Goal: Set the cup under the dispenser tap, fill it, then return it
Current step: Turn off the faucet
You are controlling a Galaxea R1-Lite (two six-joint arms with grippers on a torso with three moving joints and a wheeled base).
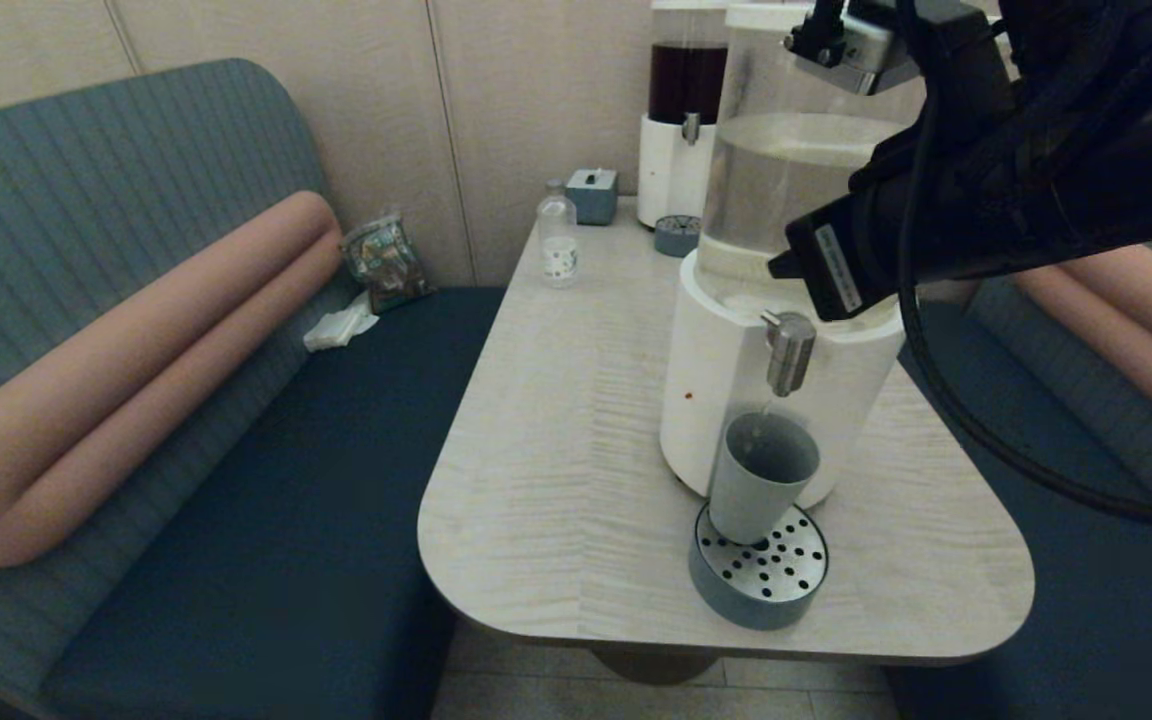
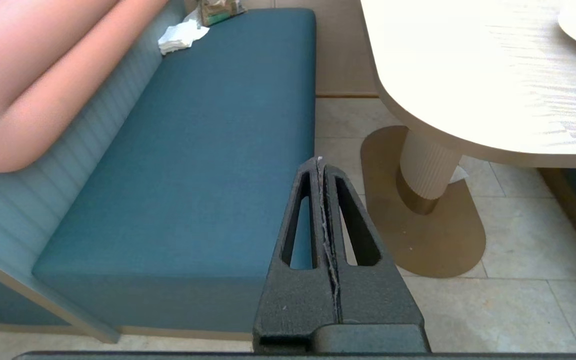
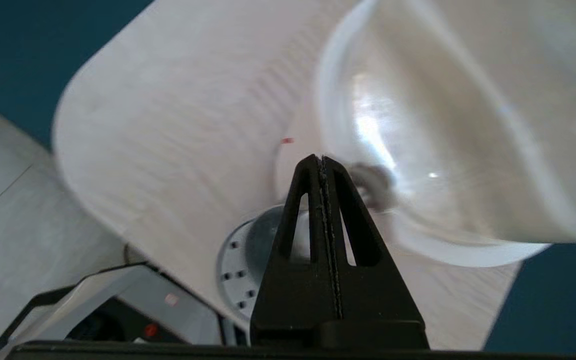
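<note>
A: While the plain matte grey-blue tumbler [image 1: 762,476] stands on the round perforated drip tray [image 1: 760,579], beneath the brushed-steel tap [image 1: 788,350], what threatens?

B: Overfilling, I judge. The right pincer [image 3: 324,165], fingers pressed together, empty, hovers by the tap. Left pincer [image 2: 320,165] is closed too, parked beside the blue bench [image 1: 556,420].

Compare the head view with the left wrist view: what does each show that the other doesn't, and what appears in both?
Head view only: the cup standing on the drip tray under the dispenser tap, the small bottle, and the right arm above.

Left wrist view only: the left gripper, shut, above the floor by the bench edge, and the table's pedestal.

Both: the table, the bench seat and the crumpled tissue.
</note>
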